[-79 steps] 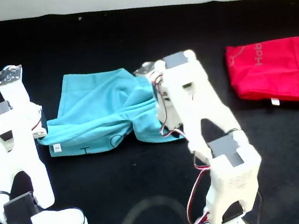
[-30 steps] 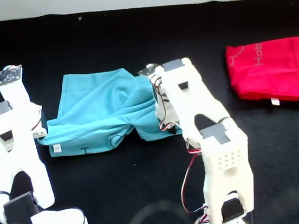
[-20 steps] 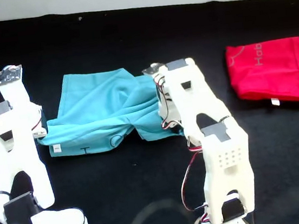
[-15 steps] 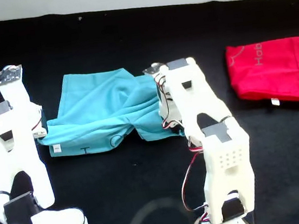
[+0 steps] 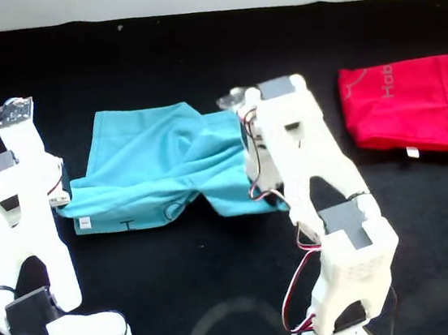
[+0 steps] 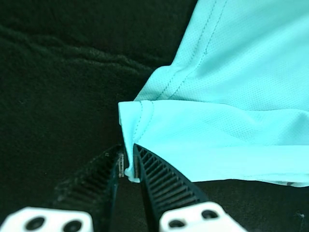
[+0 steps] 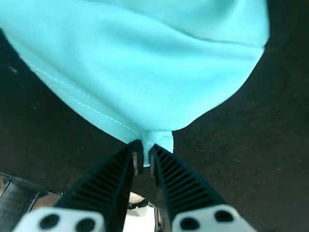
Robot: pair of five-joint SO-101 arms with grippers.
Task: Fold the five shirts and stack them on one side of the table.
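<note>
Showed teal shirt (image 5: 154, 164) rumpled and partly folded at centre of black counter (image 5: 193, 49). Pinched at one hem corner by left tool (image 6: 129, 164), jaws closed on fabric. Pinched at opp. edge by right tool (image 7: 143, 157), likewise clamped on cloth. Showed folded red shirt (image 5: 403, 105) well apart, on right arm's side.

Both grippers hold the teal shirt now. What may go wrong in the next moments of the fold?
1. The left gripper pinches the teal shirt by just a hem corner, the right gripper by a thin fold; either may slip out when pulled.
2. The shirt lies bunched in the middle, so the fold may come out uneven.
</note>
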